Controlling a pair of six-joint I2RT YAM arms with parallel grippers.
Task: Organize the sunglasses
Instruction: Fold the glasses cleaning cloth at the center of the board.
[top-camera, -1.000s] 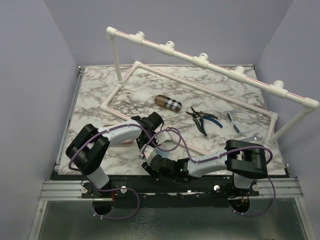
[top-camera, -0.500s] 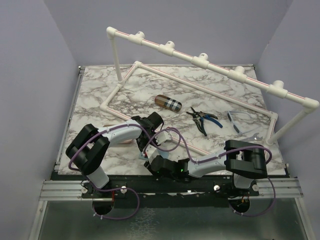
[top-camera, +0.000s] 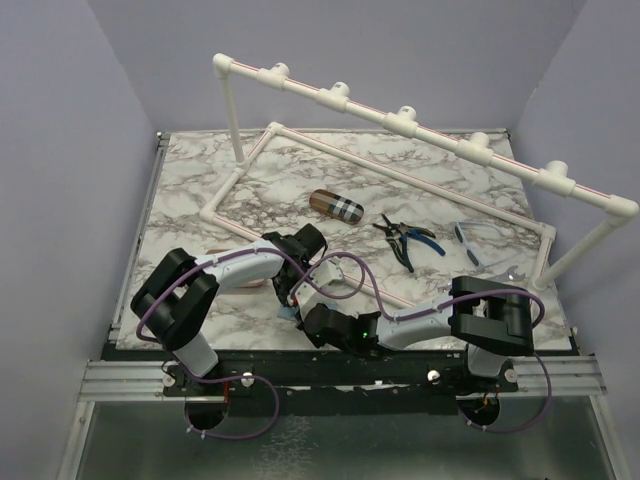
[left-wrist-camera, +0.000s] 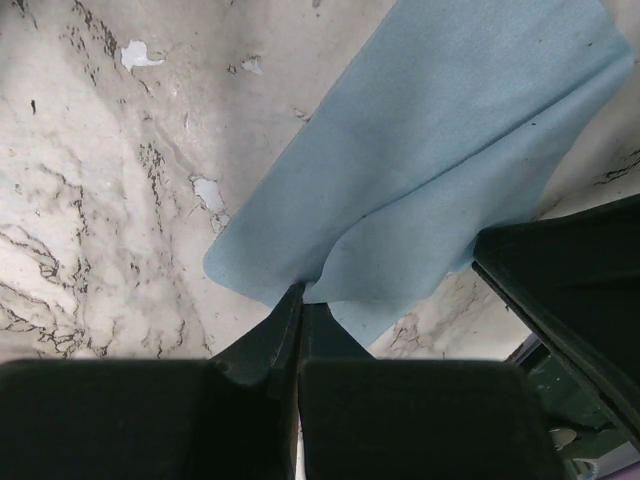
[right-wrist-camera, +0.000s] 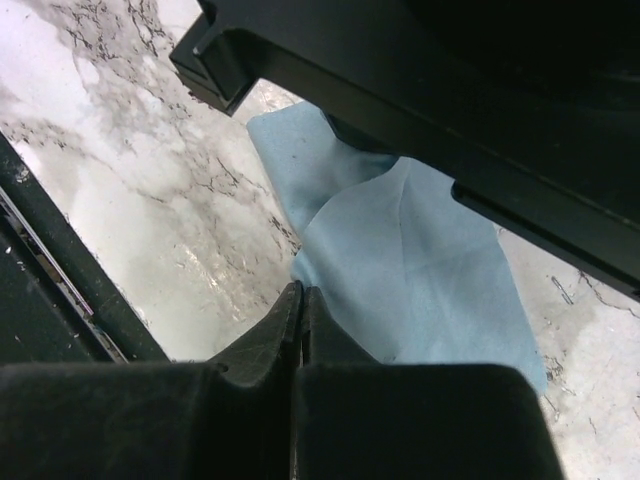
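Left jaws: my left gripper (left-wrist-camera: 300, 295) is closed, fingers pressed flat together and pinching a fold at the near edge of the blue cloth (left-wrist-camera: 440, 170).
Right jaws: my right gripper (right-wrist-camera: 301, 293) is closed as well. Its tips meet on the cloth's edge, and the cloth appears nipped between them.
Cloth: light blue and creased, it lies partly on the marble table (left-wrist-camera: 90, 180) and is gathered where each gripper bites.
Arm position: both wrists crowd together low at the table's near edge, about mid-width. A black body crosses the right side of my left wrist view.
Task item: the blue-framed sunglasses (top-camera: 478, 240) lie on the table at the far right, near the right-hand post of the white pipe frame (top-camera: 400, 120) — well apart from both grippers and untouched.
Second pair: a faint pale shape sits just nearer than the blue pair — too small to identify.
Other items: pliers (top-camera: 408, 238) lie between the plaid case (top-camera: 335, 204) and the sunglasses, apart from each.
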